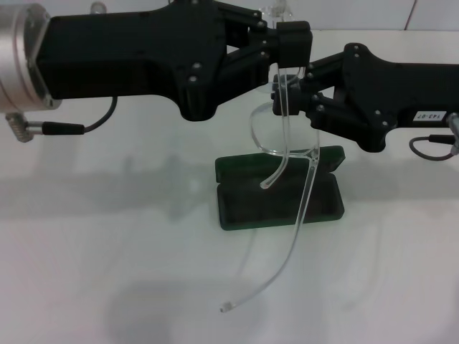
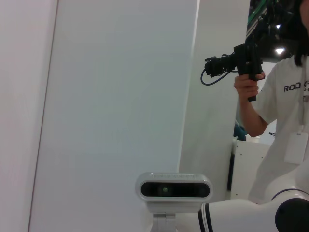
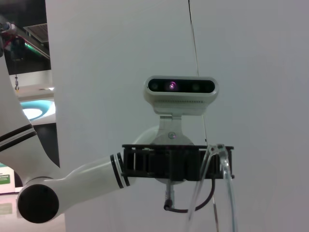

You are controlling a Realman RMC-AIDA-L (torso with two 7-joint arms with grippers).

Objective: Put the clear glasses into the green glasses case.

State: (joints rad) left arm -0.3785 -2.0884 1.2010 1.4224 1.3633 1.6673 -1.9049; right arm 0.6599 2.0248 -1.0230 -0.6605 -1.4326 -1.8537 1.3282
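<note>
Nearest the head camera, one temple arm of the clear glasses (image 1: 276,143) hangs down, its tip low over the white table (image 1: 107,272) in front of the green glasses case (image 1: 280,193). The case lies open, dark lining up, lid tilted back, nothing in it. Above it the glasses are held in mid-air, lenses roughly over the case's rear edge, arms unfolded and dangling. The left gripper (image 1: 287,43) comes in from the left, fingers narrowed onto the other temple arm; the right gripper (image 1: 305,89) meets it from the right, fingers closed close on the frame near the bridge. Judged progress: pickup done, case open; folding the arms, lowering in and release still remain.
</note>
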